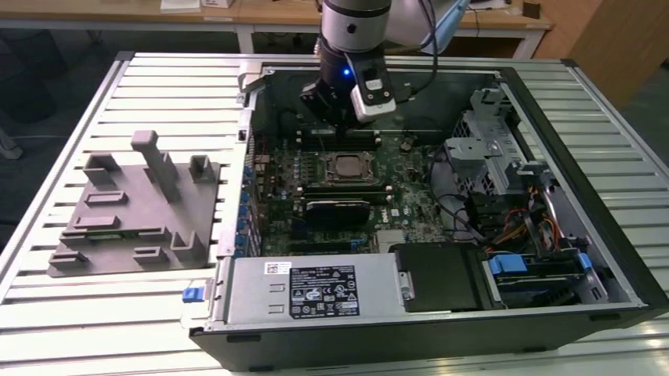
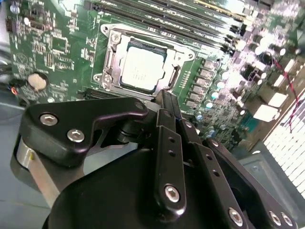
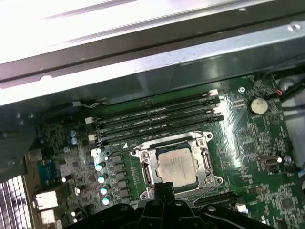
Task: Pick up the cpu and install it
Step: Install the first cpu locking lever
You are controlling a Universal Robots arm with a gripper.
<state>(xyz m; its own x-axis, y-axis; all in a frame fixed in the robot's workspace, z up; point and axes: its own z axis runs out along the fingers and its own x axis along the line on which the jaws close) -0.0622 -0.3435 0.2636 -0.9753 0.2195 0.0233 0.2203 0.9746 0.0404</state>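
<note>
Pale silver cpu, green motherboard, black fingers (grey tray, ribbed silvery table)

We see an open computer case lying on a slatted metal table. A grey plastic tray with upright posts sits beside it on the exterior view's left. Inside are a green motherboard and a power supply, with a coin battery near the memory slots.
</note>
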